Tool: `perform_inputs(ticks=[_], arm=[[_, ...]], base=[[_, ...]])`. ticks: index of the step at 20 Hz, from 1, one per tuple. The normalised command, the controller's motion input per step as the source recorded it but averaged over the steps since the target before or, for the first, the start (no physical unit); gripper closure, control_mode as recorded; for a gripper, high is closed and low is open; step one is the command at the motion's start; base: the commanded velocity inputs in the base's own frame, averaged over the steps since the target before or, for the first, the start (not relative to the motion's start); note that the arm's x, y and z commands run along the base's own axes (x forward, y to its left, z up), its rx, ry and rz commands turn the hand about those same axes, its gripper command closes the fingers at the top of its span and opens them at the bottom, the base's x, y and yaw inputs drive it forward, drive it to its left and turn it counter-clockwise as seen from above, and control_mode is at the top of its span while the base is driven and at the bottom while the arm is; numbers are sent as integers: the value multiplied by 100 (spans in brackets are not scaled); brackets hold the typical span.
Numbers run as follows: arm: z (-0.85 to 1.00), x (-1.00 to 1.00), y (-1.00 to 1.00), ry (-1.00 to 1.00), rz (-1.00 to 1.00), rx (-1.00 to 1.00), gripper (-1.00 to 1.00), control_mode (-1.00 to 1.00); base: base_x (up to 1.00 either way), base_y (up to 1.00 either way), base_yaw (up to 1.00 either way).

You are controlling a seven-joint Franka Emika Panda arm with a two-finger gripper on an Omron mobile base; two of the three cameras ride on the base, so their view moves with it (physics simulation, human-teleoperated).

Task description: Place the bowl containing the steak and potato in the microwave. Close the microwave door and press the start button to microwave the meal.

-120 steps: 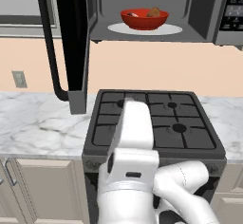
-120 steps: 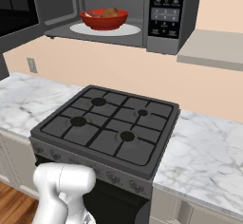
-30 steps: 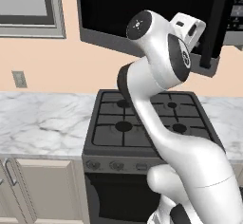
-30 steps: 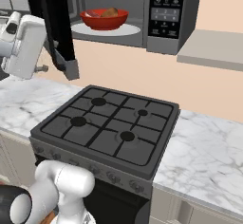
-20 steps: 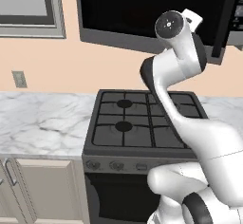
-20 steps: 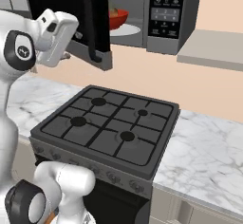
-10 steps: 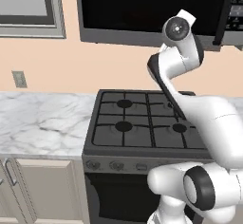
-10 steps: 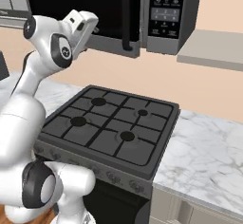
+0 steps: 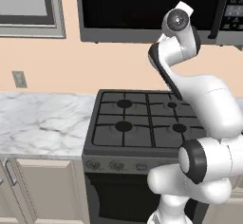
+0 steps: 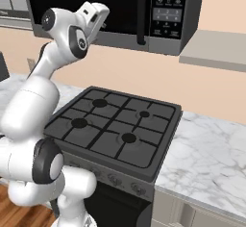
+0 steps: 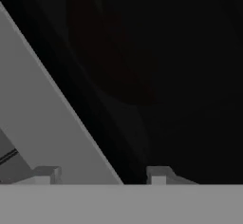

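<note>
microwave (image 10: 115, 9): mounted on wall above stove, wide grey-and-black box; in right base view it sits at 12 o'clock of the cooktop.
microwave door (image 9: 147, 2): shut flush w/ the box front, black window fills most of it; long black bar handle (image 10: 141, 14) stands upright at door's 3 o'clock edge, just beside keypad.
keypad panel (image 10: 169, 7): dark, rows of small buttons, at 3 o'clock of the door.
gripper (image 11: 102, 174): up at the door's lower rim; in hand view two finger tips (image 11: 46, 173) show w/ a clear gap between them, nothing in the gap, so spread, holding nothing. Touching door or just off it: can't tell.
hand view bg: grey door frame strip runs diagonally from 10 to 6 o'clock, dark window glass on the rest; faint reddish blur behind glass, too dim to name.
bowl / steak / potato: behind the dark window, can't make them out.
arm (image 9: 190, 90): rises from base, bends up over stove, wrist at door's bottom edge.
stove (image 10: 113, 125): black four-burner gas top, at 6 o'clock of microwave; nothing on grates.
counter (image 9: 42, 121): white marble, both sides of stove.
wall outlet (image 9: 19, 79): on peach wall, 9 o'clock of stove in left base view.
</note>
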Motion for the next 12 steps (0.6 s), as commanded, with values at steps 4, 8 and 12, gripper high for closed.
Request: perform_inputs(ticks=[4,8,12], arm=[[15,66,-12,11,4,0,-100,-100],[-14,58,-23,6,7,0,-100,-100],[-45,-66,-30,-8,12,0,-100,-100]], base=[[0,0,0],[0,0,0],[0,0,0]])
